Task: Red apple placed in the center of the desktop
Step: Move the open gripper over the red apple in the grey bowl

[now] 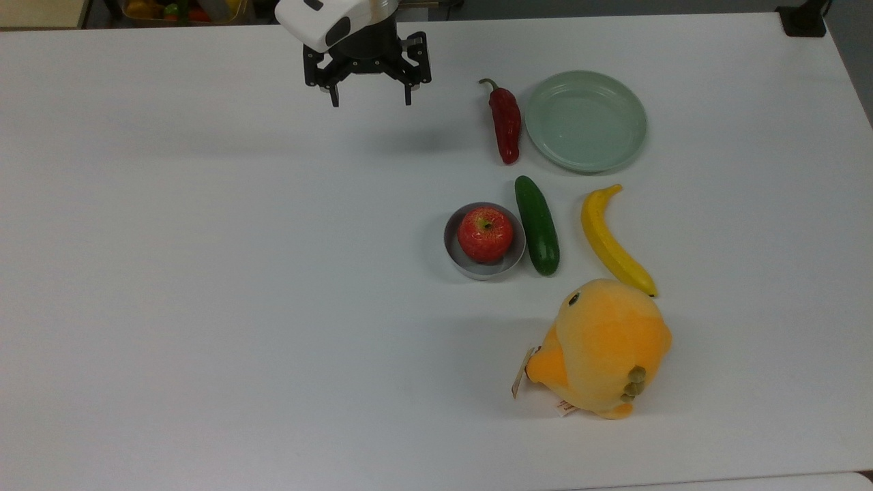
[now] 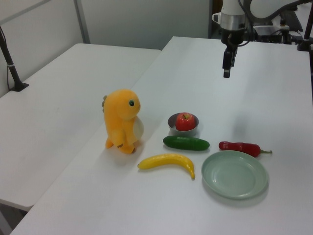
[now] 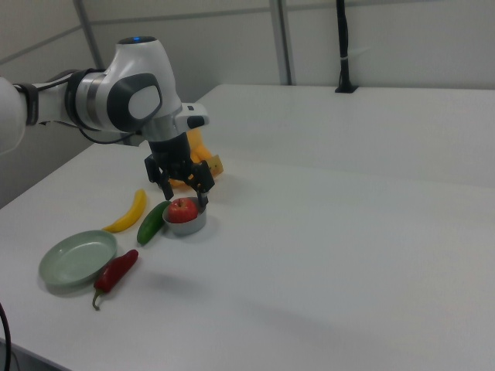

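Red apple (image 1: 485, 234) sits in a bowl (image 1: 455, 254); top view shows end effector (image 1: 371, 101) spread apart.

The red apple (image 1: 485, 234) is round and glossy, faintly speckled, and sits upright with its yellow-green stem dimple facing up inside a small grey bowl (image 1: 455, 256). The bowl rests on the plain white tabletop (image 1: 204, 307), slightly toward the top view's right edge from the middle, well away from every corner.
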### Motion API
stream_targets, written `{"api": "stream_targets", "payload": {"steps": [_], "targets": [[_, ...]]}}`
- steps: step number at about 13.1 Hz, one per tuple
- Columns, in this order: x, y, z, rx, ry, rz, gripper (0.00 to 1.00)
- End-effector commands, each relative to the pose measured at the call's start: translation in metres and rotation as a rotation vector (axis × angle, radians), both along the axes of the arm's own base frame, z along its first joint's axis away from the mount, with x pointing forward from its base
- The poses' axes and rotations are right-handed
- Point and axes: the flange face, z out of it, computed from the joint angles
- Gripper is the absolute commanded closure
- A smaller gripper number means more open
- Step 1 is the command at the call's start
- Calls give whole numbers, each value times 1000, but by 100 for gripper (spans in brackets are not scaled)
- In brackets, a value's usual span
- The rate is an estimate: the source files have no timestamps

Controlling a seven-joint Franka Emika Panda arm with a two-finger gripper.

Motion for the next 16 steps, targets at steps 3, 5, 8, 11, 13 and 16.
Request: {"api": "stream_targets", "payload": {"steps": [3,5,8,11,13,16], "targets": [[-12,5,-2,16,29,90,0],[-12,6,-3,17,31,80,0],[-10,9,-4,18,26,52,0],[2,28,-10,21,20,16,0],[18,43,-15,23,19,-23,0],[45,63,-19,30,0,-95,0]]}}
